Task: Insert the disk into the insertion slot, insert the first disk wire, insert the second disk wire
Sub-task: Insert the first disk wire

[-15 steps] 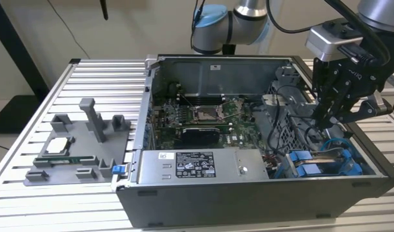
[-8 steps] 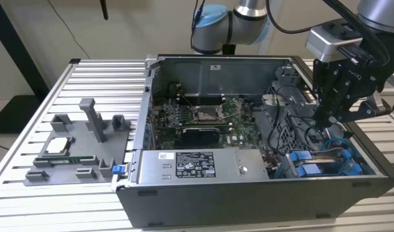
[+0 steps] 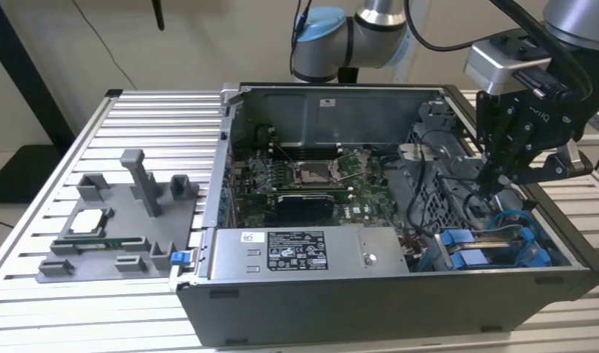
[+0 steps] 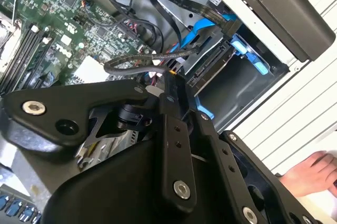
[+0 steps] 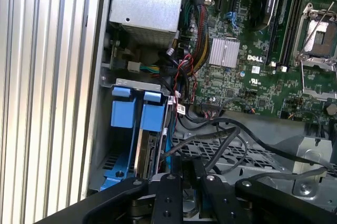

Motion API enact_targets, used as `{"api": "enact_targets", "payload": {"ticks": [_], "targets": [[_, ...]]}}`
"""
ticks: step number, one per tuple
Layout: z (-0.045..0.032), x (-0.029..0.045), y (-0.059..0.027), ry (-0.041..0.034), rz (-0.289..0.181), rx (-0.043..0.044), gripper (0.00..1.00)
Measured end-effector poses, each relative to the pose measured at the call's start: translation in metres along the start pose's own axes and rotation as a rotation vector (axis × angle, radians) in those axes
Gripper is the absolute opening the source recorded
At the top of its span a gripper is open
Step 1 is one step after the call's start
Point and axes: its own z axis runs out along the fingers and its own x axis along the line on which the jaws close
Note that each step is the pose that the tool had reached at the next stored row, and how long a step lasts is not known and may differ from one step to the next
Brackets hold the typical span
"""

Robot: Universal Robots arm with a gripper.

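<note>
Clamps the gripper (image 4: 172, 84) shut on the dark disk wire (image 4: 131, 65), just ahead of the disk (image 5: 150, 153) already seated in the insertion slot (image 5: 134, 83) beyond the fingertips. Probably limp and light, with a fragile plug: best held by the connector body

Matt black metal claw (image 3: 492, 178), smooth blue plastic tabs (image 5: 151, 114), dull grey sheet-metal case (image 3: 378, 301), ribbed silvery metal table (image 3: 132, 110)

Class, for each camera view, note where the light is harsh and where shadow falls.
Exterior view: soft, even light, with the motherboard dim inside the case. First wrist view: the table slats glare bright, while the drive cage sinks into shadow. Second wrist view: the table slats wash out white.
</note>
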Motion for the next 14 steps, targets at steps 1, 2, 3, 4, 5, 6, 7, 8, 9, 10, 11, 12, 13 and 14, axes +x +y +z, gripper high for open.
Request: {"api": "enact_targets", "payload": {"ticks": [1,2,3,4,5,6,7,8,9,10,11,12,13,14], "targets": [[0.0001,0.0001,0.0000,-0.0001,0.000,0.0000,0.00],[0.0005,0.0004,0.0001,-0.0004,0.000,0.0001,0.00],[0.0005,0.0008,0.0002,-0.0002,0.001,0.0000,0.00],[0.0006,0.0014,0.0003,0.0001,0.002,0.0000,0.00],[0.0008,0.0022,0.0004,0.0001,0.003,0.0001,0.00],[0.0010,0.0030,0.0005,0.0000,0.004,0.0001,0.00],[0.0011,0.0039,0.0006,0.0002,0.004,0.0001,0.00],[0.0013,0.0048,0.0006,0.0003,0.005,0.0001,0.00],[0.0015,0.0057,0.0007,0.0003,0.006,0.0000,0.00],[0.0018,0.0065,0.0008,0.0002,0.006,0.0000,0.00],[0.0021,0.0075,0.0009,0.0003,0.007,-0.0002,0.00],[0.0023,0.0085,0.0009,0.0003,0.008,-0.0006,0.00],[0.0026,0.0093,0.0009,0.0002,0.009,-0.0013,0.00],[0.0028,0.0103,0.0005,0.0001,0.010,-0.0032,0.00]]}}
